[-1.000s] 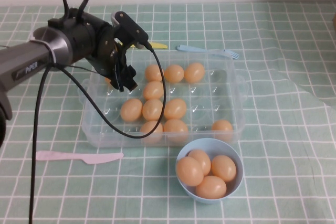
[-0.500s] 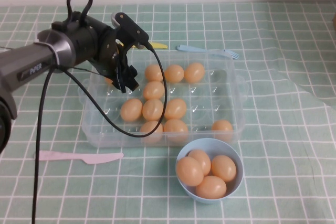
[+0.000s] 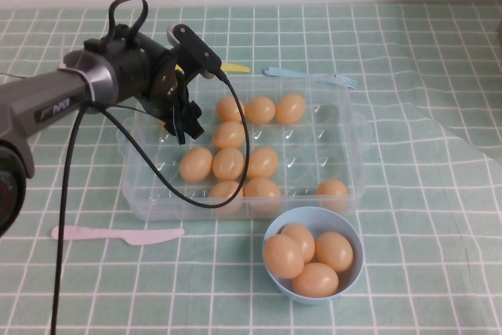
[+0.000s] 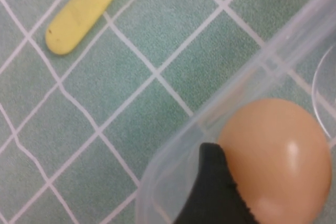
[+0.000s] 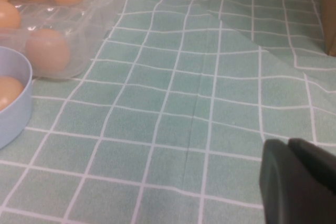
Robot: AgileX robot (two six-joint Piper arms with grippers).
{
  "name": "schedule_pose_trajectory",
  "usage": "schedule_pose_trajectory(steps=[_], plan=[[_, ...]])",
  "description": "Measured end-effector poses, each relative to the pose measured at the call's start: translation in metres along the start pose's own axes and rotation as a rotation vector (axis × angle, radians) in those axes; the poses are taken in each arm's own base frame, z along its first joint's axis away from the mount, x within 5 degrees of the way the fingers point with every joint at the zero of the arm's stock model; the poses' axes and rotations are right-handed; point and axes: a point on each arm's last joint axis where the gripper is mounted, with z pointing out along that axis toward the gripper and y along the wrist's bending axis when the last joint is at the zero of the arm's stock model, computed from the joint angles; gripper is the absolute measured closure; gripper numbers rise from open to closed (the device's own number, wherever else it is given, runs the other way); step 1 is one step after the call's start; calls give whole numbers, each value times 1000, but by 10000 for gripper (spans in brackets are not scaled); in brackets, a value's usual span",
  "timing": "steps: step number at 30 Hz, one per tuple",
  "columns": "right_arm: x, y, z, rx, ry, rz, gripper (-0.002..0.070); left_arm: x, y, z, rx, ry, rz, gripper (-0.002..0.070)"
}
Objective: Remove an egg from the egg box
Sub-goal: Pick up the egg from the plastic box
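A blue bowl (image 3: 321, 220) of eggs and a pink knife (image 3: 118, 234) lie nearest. Beyond, the egg box (image 3: 354, 143); at its far-left corner the left gripper (image 3: 182, 119), arm marked "PIPER", jaws by the egg (image 4: 275, 158), grip unclear. Right gripper (image 5: 299, 182): shut and empty, over the cloth right of the box.

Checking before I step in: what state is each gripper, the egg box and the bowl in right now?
egg box: lidless, partly filled with eggs.
egg: at the box's far-left corner, touching the left gripper.
left gripper: over that corner, against the egg; grip unclear.
right gripper: parked over the tablecloth, to the right of the box.
bowl: upright, four eggs inside.
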Motion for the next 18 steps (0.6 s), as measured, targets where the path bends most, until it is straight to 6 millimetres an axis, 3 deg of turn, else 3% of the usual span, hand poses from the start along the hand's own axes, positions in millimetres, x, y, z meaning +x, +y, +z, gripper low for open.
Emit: schedule_pose_trajectory(steps=[5, 11, 18], plan=[[0, 0, 0, 0, 0, 0, 694, -1, 1, 0, -4, -6, 1, 257], [0, 0, 0, 0, 0, 0, 694, -1, 1, 0, -9, -9, 9, 338], [0, 0, 0, 0, 0, 0, 694, -1, 1, 0, -9, -10, 8, 338]])
